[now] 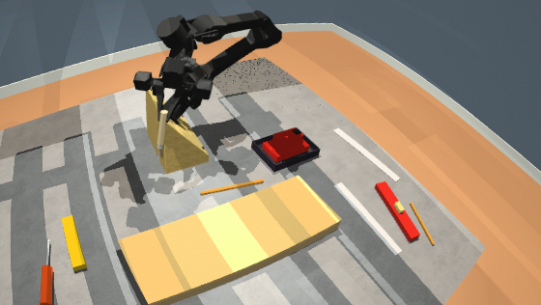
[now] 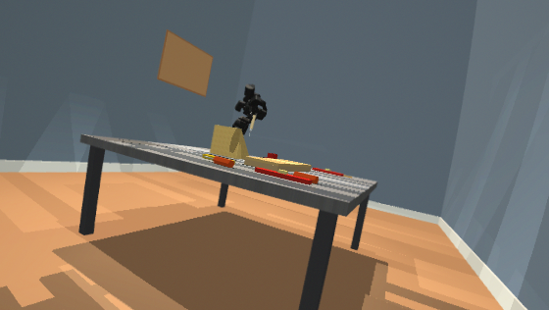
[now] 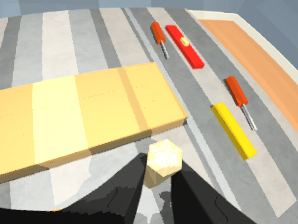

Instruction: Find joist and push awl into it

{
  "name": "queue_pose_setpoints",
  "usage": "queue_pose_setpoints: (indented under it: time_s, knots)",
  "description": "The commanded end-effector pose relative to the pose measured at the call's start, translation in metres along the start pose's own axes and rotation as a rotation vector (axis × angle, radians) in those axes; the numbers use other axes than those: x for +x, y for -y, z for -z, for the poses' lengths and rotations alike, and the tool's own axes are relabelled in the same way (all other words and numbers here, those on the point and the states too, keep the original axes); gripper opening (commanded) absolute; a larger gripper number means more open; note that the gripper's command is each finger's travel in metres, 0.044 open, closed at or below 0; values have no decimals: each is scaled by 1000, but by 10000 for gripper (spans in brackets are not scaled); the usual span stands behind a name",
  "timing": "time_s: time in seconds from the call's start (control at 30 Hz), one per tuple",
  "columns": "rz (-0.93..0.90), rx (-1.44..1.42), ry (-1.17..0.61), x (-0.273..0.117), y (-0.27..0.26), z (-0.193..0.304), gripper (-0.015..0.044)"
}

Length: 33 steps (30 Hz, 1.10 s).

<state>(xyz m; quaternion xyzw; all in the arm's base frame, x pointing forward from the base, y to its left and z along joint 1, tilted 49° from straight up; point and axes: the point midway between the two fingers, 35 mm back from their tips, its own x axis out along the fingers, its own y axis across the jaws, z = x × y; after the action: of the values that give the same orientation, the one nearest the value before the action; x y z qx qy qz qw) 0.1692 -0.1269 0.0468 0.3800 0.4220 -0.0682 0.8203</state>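
My gripper (image 1: 165, 114) (image 3: 158, 161) is shut on the pale wooden handle of the awl (image 1: 162, 127) (image 2: 253, 122) (image 3: 165, 157). The awl hangs tip down, slightly tilted, in the air before the wooden wedge block, away from the panel. Its thin metal tip can't be made out in the exterior view. The floor panel (image 1: 232, 236) (image 2: 279, 163) (image 3: 55, 120) is a long light-wood board lying on the table; no hole is visible in it. The red stud finder (image 1: 286, 144) (image 2: 272, 155) sits in the black tray (image 1: 275, 167). The joist is hidden.
The wooden wedge block (image 1: 185, 152) (image 2: 224, 141) stands under the arm. An orange pencil (image 1: 232, 187) lies between block and panel. A yellow bar (image 1: 73, 243) (image 3: 234, 131), screwdrivers (image 3: 158, 33) (image 3: 237, 91), a red level (image 1: 396, 210) and white strips (image 1: 367, 154) (image 1: 368, 218) lie around the panel.
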Motion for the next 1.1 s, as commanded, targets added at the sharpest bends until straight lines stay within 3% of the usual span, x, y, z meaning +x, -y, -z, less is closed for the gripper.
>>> queue_pose_setpoints:
  time_s: [0.0,0.57,1.07]
  knots:
    - [15,21,68,-6,1,1,0]
    - [97,115,327,-22,13,13,0]
    - [-5,5,233,-8,-24,-19,0]
